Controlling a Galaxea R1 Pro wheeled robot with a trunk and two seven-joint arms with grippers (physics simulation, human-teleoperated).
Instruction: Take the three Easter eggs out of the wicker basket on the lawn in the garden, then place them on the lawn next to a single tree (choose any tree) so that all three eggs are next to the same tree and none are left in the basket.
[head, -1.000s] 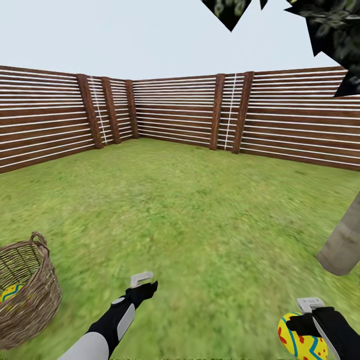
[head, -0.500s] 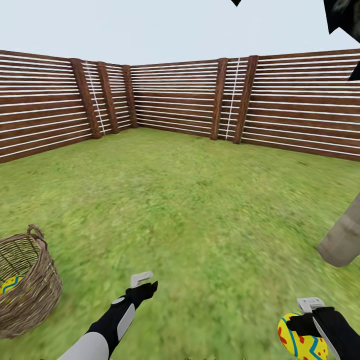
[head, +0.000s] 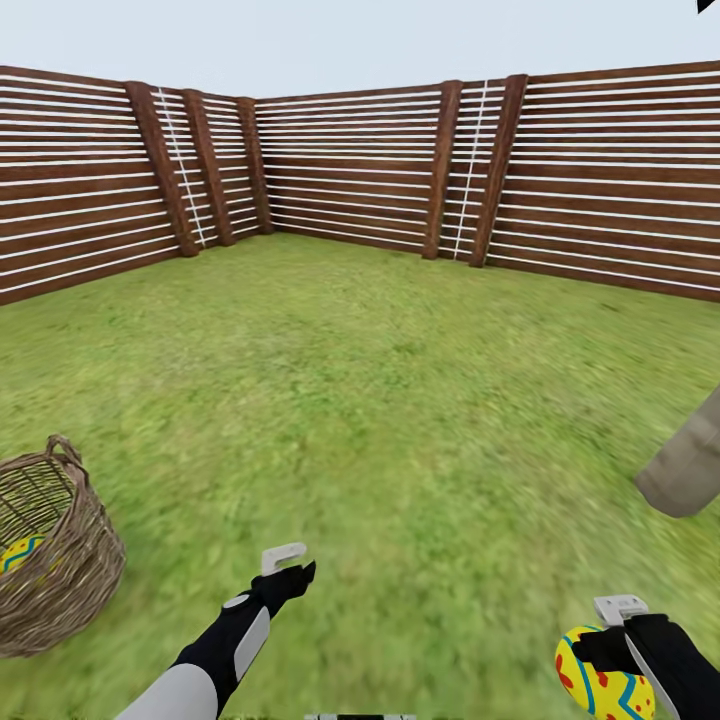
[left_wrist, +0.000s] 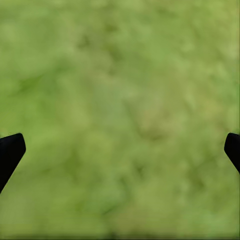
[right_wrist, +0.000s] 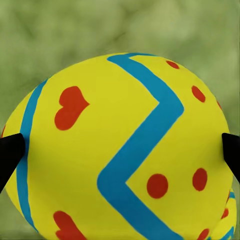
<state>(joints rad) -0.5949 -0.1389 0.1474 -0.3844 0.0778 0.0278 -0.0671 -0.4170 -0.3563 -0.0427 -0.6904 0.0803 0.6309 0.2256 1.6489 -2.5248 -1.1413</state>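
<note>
Now clamped in the right gripper (head: 612, 652), a yellow Easter egg (head: 598, 678) with blue zigzag and red dots, fingertips (right_wrist: 10, 152) touching both its sides above the lawn (head: 380, 400). Ahead and right of it, the grey-brown tree trunk (head: 690, 470). Left gripper (head: 288, 565) spread wide, holding nothing. Far to its left, the wicker basket (head: 55, 560), another egg (head: 22, 552) inside.

Even, bright daylight, no strong shadows

The lawn (head: 380, 400) looks smeared and soft nearby; both wrist views show the grass out of focus.
</note>
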